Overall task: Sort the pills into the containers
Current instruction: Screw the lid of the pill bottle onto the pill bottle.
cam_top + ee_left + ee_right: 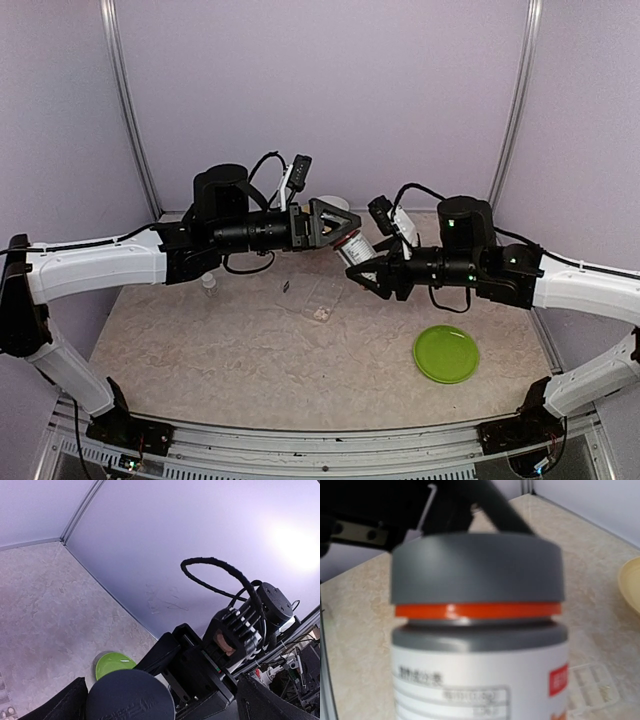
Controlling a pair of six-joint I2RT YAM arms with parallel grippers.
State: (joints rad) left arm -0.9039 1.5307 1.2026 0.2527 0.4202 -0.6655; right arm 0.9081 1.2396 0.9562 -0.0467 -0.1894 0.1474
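The clear pill box point(322, 297) lies mid-desk point(220, 350), beneath a tilted bottle point(356, 250) that the right end effector point(368, 266) grips in mid-air. The left end effector point(345, 230), held level, gapes wide at its grey cap point(130, 696). A green plate point(446, 352) sits to the right.

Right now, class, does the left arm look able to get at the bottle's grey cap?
Probably yes: the open left pincer sits right at the cap, and the right pincer holds the bottle up, nothing between.

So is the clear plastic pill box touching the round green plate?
Apart. Top view shows bare table between the clear plastic pill box and the round green plate.
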